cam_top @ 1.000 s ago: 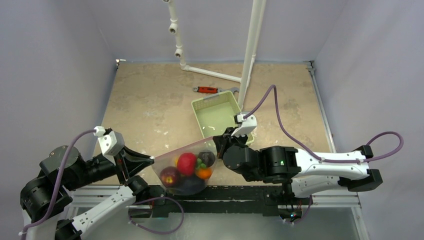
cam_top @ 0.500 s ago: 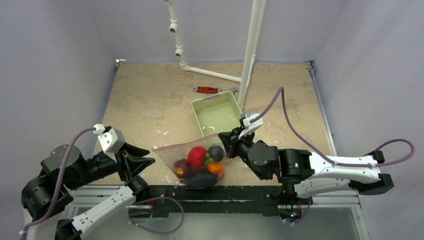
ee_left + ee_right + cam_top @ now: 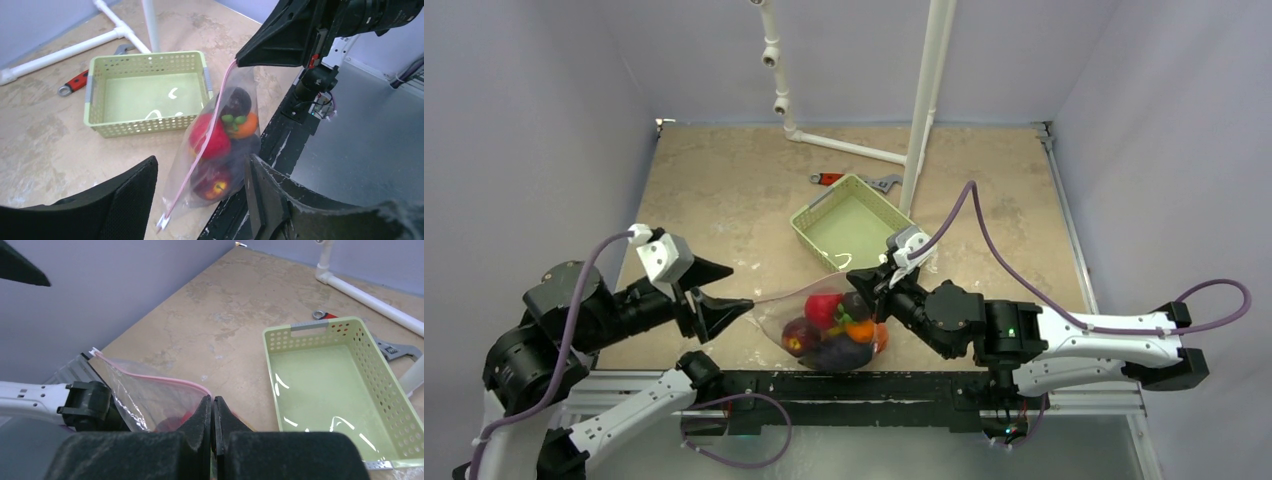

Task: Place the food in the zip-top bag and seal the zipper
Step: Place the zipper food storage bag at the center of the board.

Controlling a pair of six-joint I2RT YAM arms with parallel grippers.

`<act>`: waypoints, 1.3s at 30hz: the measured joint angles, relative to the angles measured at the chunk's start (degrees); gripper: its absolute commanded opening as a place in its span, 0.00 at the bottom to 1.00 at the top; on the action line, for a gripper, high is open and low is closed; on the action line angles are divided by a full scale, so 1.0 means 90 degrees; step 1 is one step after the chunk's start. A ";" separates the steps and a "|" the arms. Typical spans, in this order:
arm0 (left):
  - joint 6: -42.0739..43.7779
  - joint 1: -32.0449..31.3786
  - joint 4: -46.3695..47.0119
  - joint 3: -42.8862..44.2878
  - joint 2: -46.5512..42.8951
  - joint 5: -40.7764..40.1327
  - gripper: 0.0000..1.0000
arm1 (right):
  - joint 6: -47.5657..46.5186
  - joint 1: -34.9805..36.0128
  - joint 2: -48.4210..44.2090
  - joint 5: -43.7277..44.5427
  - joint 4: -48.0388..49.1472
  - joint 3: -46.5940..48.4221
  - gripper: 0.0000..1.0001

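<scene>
The light green perforated plastic basket point(image 3: 145, 59) stands beyond both grippers. The clear crinkly zip-top bag point(image 3: 247, 82), holding small plastic fruits and vegetables point(image 3: 212, 140), hangs from the right gripper point(image 3: 212, 400), clamped on its pale pink zipper strip point(image 3: 150, 376). The left gripper point(image 3: 739, 286) is spread apart, with the bag's free corner below its fingers, ungripped

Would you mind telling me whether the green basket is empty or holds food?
Empty: the basket shows a bare floor in every view; the food lies inside the zip-top bag.
</scene>
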 measured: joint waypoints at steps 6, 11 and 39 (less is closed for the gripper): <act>0.0355 0.0000 0.0520 -0.0299 0.0505 0.0612 0.68 | -0.0170 0.0000 -0.0138 -0.0364 0.0119 -0.0068 0.00; 0.0534 0.0000 0.0933 -0.0731 0.0913 0.1297 0.69 | -0.0236 0.0005 -0.0408 -0.0578 0.0170 -0.0175 0.00; 0.1064 0.0000 0.2327 -0.1853 0.2103 0.2378 0.59 | -0.0335 0.0005 -0.0561 -0.1134 0.0454 -0.0345 0.00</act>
